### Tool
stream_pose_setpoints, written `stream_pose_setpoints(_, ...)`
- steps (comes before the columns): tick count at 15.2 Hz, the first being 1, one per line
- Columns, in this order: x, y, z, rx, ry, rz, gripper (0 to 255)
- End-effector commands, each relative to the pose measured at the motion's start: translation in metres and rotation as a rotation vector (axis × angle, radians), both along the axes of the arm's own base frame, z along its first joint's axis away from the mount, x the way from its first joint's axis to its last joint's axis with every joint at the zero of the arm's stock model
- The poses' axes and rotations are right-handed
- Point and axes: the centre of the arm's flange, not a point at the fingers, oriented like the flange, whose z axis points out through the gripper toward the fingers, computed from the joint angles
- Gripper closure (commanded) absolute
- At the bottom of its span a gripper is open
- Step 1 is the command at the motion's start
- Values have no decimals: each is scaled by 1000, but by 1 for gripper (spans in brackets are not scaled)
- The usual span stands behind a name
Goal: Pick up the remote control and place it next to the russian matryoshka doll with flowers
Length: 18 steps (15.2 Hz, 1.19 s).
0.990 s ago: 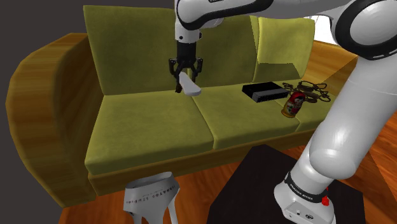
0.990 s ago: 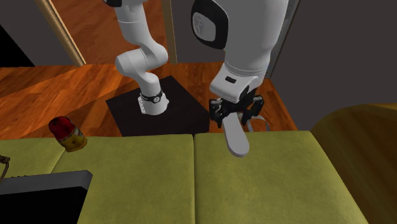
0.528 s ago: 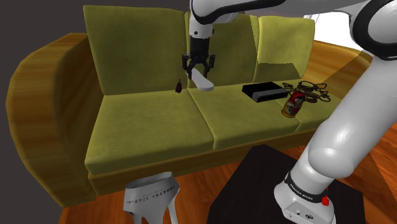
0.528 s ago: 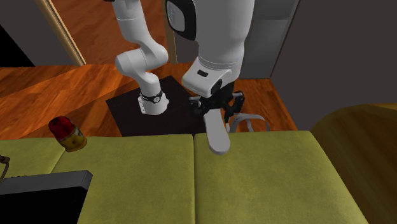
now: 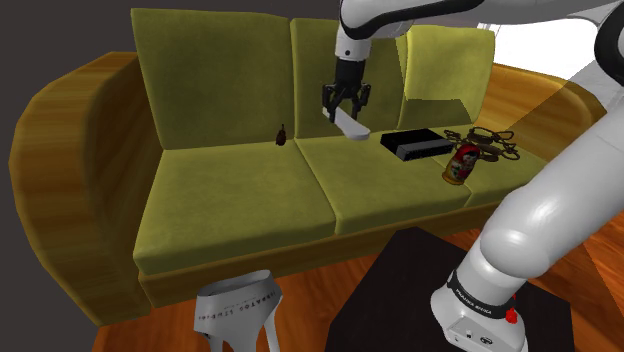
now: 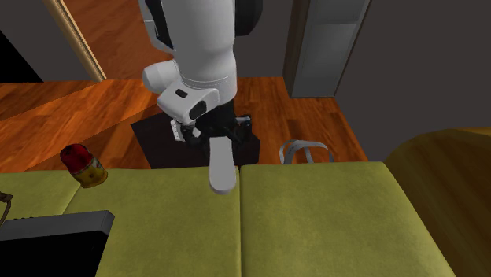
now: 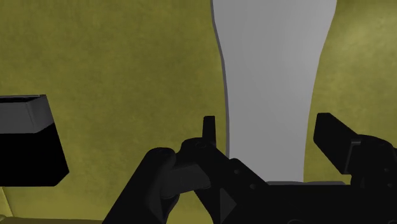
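Shoulder view: the hand [image 5: 341, 106] pinches a pale remote control [image 5: 351, 128] above the sofa [image 5: 230, 195], with the doll [image 5: 459, 165] well beyond it. Second exterior view: the remote dangles below the hand. Wrist view: the fingers [image 7: 332, 137] clasp only the remote's end, so it may slip or clip the black box [image 7: 25, 146].

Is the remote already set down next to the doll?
No, the hand holds the remote up in the air, well apart from the doll.
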Motion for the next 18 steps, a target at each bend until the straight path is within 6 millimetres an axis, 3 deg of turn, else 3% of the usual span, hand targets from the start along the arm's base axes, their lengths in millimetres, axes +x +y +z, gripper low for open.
stream_pose_setpoints(1, -14, -24, 1, 1, -1, 2, 255)
stream_pose_setpoints(17, -126, -203, 3, 1, -1, 2, 255)
stream_pose_setpoints(18, -126, -203, -2, 1, -1, 2, 255)
